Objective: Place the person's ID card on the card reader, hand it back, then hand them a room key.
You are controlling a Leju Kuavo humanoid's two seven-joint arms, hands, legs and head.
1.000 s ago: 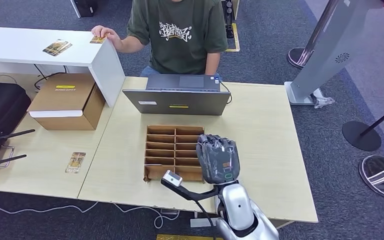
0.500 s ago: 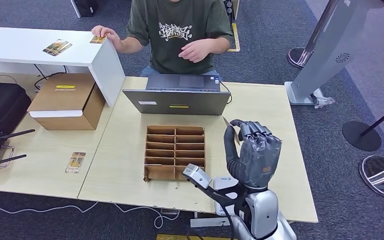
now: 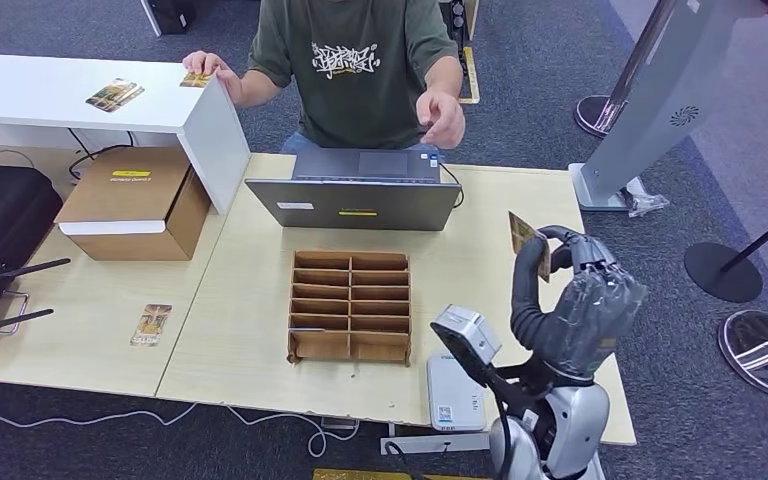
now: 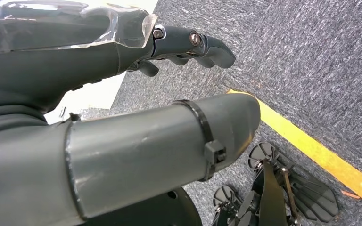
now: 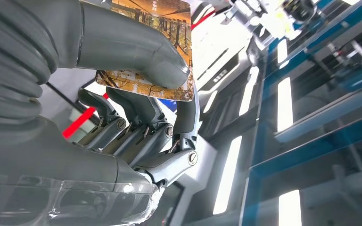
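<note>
I see my right robot hand (image 3: 578, 300) raised over the desk (image 3: 520, 250), pinching a room key card (image 3: 528, 243) between thumb and finger. The person's hand (image 3: 444, 117) reaches above the laptop (image 3: 355, 202). My left robot hand (image 4: 122, 94) hangs with fingers apart, holding nothing.

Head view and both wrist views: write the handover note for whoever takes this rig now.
Right robot hand: raised over the table's right side, pinching a card.
Left robot hand: hangs over carpet, holding nothing.
Card reader: at the table's near edge, nothing on it.
Person's hand: reaching forward above the laptop.
Done: card picked up.
Left: pass it to the person; which task step this is cannot be told.
</note>
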